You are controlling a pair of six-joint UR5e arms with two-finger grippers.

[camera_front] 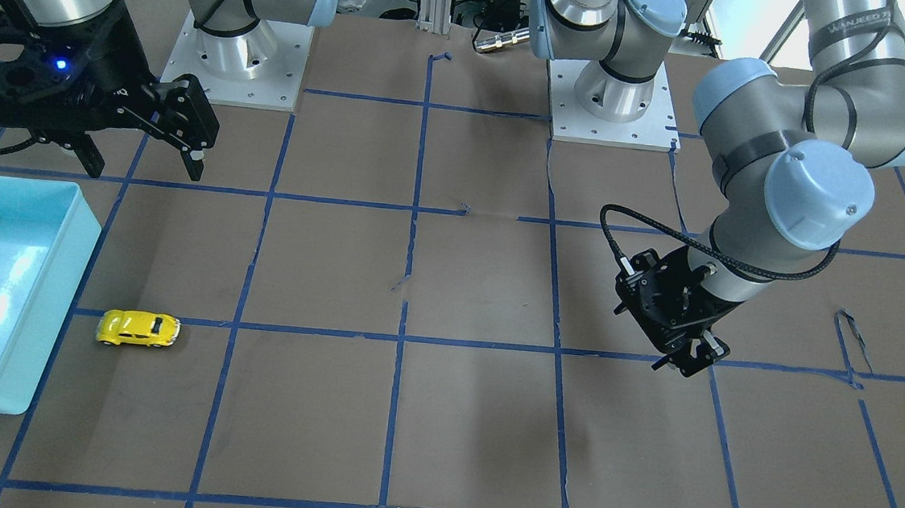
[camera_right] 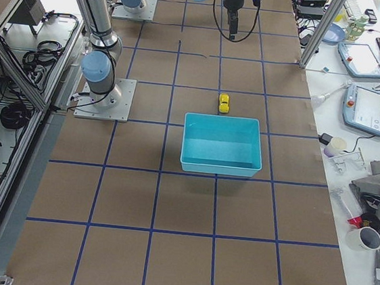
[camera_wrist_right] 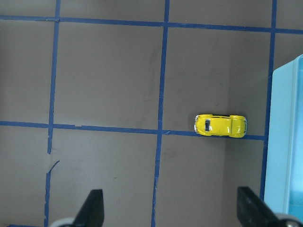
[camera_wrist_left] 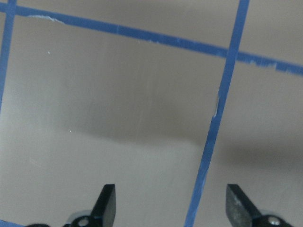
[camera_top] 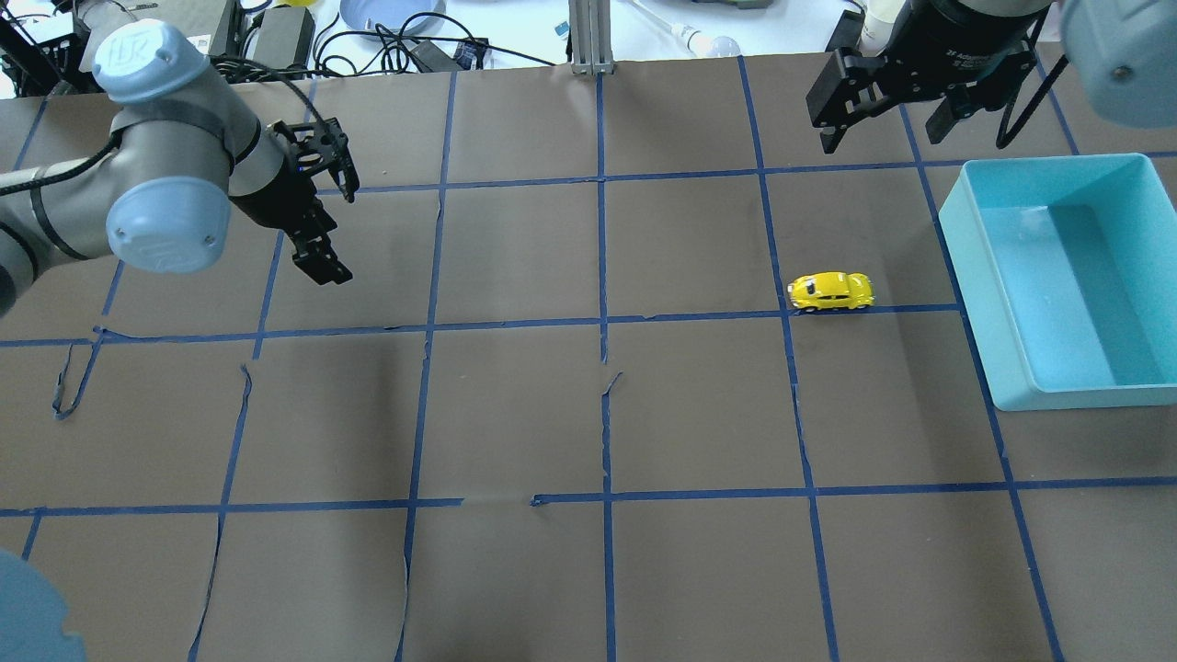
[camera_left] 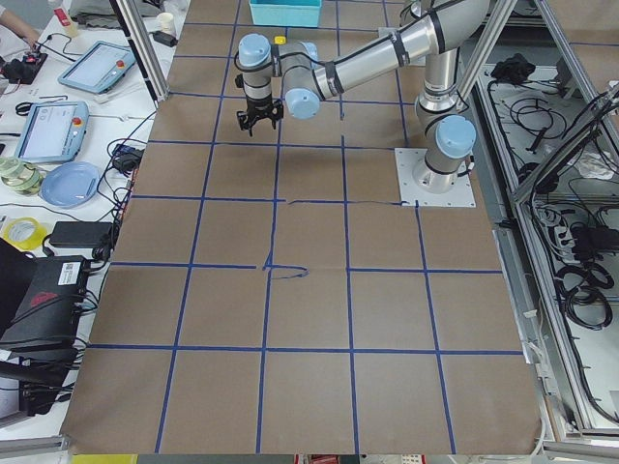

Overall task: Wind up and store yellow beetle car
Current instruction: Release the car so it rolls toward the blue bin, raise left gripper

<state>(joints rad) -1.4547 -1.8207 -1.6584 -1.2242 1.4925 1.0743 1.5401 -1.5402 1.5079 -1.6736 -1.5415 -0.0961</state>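
The yellow beetle car (camera_front: 138,329) stands on its wheels on the brown table, on a blue tape line, a short gap from the teal bin (camera_front: 66,288). It also shows in the overhead view (camera_top: 831,291), the exterior right view (camera_right: 224,103) and the right wrist view (camera_wrist_right: 220,126). My right gripper (camera_top: 883,138) is open and empty, raised well above the table; it also shows in the front view (camera_front: 144,165). My left gripper (camera_top: 322,262) is open and empty, far from the car, well above bare table (camera_wrist_left: 171,203).
The teal bin (camera_top: 1057,397) is empty and sits well inside the table's edges on my right. Blue tape lines grid the brown cover; the tape is torn in places. Cables, tablets and clutter lie on the side benches beyond the table.
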